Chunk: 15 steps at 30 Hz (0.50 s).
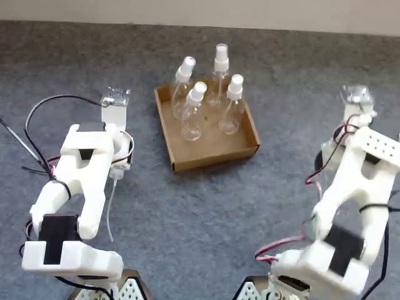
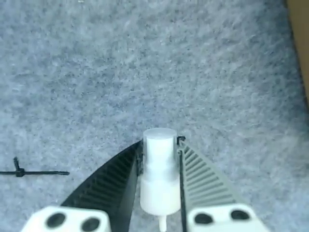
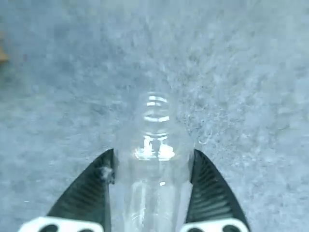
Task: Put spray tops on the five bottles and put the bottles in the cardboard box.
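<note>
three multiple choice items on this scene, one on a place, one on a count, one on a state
1. Where do the capped bottles stand? A) in the cardboard box B) on the carpet C) on an arm
2. How many are they? A) three B) four C) five
3. The left gripper is: A) open, empty B) shut on a spray top C) shut on a bottle

Answers: 1 A, they stand upright inside its walls; 2 B, four white tops show there; 3 B, it clamps the white top.
</note>
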Available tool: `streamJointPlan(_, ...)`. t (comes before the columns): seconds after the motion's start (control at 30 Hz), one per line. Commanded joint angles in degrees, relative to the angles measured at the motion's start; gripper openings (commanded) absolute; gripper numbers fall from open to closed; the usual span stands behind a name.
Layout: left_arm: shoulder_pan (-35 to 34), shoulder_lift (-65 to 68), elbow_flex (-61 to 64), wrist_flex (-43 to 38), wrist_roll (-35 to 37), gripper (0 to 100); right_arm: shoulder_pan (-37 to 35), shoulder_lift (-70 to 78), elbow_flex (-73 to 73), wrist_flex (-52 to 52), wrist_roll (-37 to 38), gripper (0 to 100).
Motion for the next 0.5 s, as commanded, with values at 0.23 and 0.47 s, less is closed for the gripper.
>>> streamJointPlan(0.23, 0.92, -24.48, -8.48, 8.18, 0.44, 0, -26.42, -37.14, 2.24, 4.44, -12.22, 0.4)
streamJointPlan(0.47, 6.02, -43.38, -20.35, 13.54, 0.53, 0, -49.63, -52.79, 28.97, -18.07, -15.12, 0.4)
